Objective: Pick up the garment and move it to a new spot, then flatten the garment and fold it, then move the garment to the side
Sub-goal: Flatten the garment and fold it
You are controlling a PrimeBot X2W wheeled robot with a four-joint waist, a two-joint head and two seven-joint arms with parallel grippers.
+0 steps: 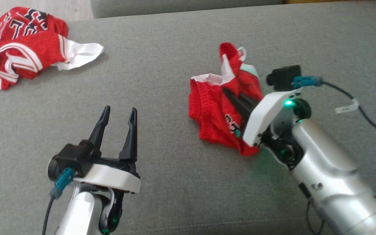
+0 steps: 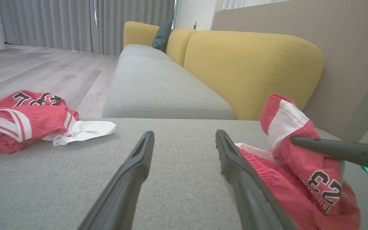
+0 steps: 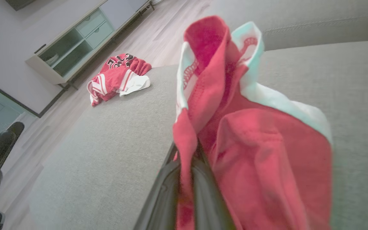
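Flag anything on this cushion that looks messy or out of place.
Both garments are rumpled. The red shorts sit bunched, one fold pinched in the shut right gripper. A red jersey lies crumpled at the grey cushion's far left edge.

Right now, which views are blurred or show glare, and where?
Head view: glare whitens the right forearm, slightly soft. Right wrist view: the red shorts close to the lens are blurred, white trim tinted green. Left wrist view: sharp on the yellow sofa; left gripper's fingers soft.

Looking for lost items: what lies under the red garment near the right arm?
Grey cushion shows around the garment; anything directly beneath it is hidden by the cloth.
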